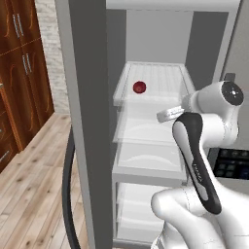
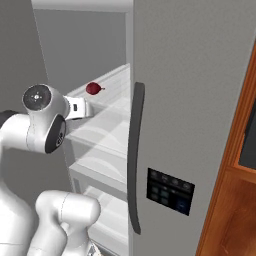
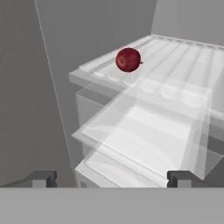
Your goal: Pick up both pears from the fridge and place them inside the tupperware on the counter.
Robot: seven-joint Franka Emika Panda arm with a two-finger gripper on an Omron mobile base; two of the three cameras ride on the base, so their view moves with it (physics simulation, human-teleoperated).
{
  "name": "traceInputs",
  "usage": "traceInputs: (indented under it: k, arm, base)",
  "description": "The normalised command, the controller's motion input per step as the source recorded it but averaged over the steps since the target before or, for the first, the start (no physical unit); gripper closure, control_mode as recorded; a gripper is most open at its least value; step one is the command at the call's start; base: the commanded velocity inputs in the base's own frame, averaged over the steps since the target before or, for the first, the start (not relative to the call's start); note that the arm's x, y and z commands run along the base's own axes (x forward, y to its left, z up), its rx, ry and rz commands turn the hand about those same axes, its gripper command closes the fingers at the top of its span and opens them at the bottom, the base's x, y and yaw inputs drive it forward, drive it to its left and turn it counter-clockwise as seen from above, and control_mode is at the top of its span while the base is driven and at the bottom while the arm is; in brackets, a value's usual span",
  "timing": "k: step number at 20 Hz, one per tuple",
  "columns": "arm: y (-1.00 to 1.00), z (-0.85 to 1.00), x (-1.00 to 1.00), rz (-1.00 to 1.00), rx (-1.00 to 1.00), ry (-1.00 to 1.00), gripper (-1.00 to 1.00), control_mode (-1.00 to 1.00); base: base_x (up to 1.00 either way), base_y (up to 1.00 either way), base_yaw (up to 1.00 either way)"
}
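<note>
Matt grey fridge (image 2: 200, 100), translucent plastic-looking shelves (image 3: 148, 127) (maybe glass), glossy dark red fruit (image 3: 128, 59), wooden floor (image 1: 34, 185)

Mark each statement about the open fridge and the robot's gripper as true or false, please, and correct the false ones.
1. A dark red round fruit lies on a translucent shelf inside the fridge. True.
2. The gripper is shut on the red fruit. False: its fingers stand apart and hold nothing; the fruit is farther in, on the shelf.
3. The fridge door bears a long curved dark handle. True.
4. Two pears lie beside the red fruit on that shelf. False: the fruit lies alone there, and no pear can be seen.
5. A dark control panel sits on the door's front. True.
</note>
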Motion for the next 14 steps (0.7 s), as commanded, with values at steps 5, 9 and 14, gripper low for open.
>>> traceInputs:
  k: [5, 9, 14]
  arm:
    - [0.00, 0.00, 0.32, 0.00, 0.12, 0.00, -1.00, -1.00]
    - [0.00, 0.00, 0.39, 0.00, 0.03, 0.00, -1.00, -1.00]
    - [0.02, 0.00, 0.51, 0.00, 0.01, 0.00, -1.00, -1.00]
  base:
    - [0.00, 0.00, 0.00]
    - [0.00, 0.00, 0.00]
    - [0.00, 0.00, 0.00]
